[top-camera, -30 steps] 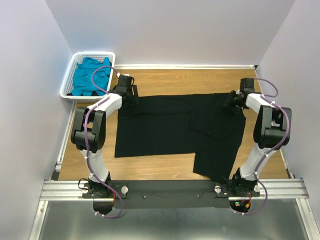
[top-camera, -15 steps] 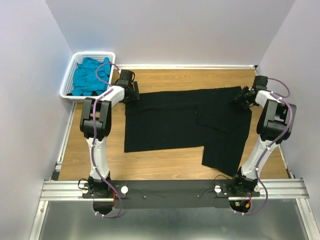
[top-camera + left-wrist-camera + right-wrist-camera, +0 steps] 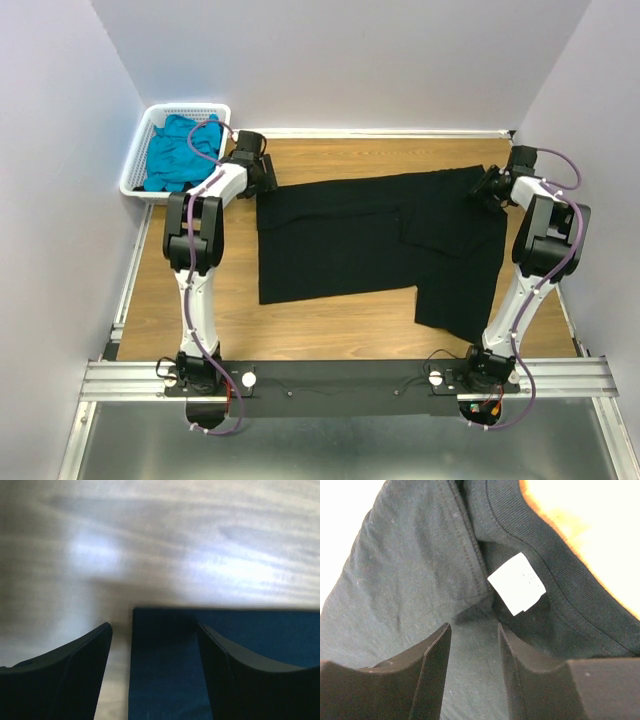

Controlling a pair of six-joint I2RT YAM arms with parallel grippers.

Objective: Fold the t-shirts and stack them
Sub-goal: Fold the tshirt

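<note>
I have the black t-shirt (image 3: 350,240) spread across the far half of the table (image 3: 330,335), with its neck end to my right and a sleeve reaching toward me on that side. The teal t-shirt (image 3: 178,150) lies crumpled in the basket (image 3: 135,172) at the far left, untouched. The left gripper (image 3: 264,182) sits at the shirt's far-left corner. In its wrist view the fingers (image 3: 75,675) stand wide apart with the flat corner of cloth lying between them, not pinched, as far as I can judge. The right gripper (image 3: 488,186) is at the far-right corner, by the collar. Its fingers (image 3: 432,670) are part open, and the fabric puckers into the gap just below the white neck label (image 3: 516,584), but they are opening, so I read the cloth as let go. I judge this step to be squaring the shirt flat after the first fold. To do it well I want both far corners held evenly, so the left fingers need to come down and close on the corner itself rather than on bare wood. Then I would tension gently along the far edge without lifting high, because this soft cloth will drag and wrinkle. The near sleeve needs smoothing out before the next fold goes in.
</note>
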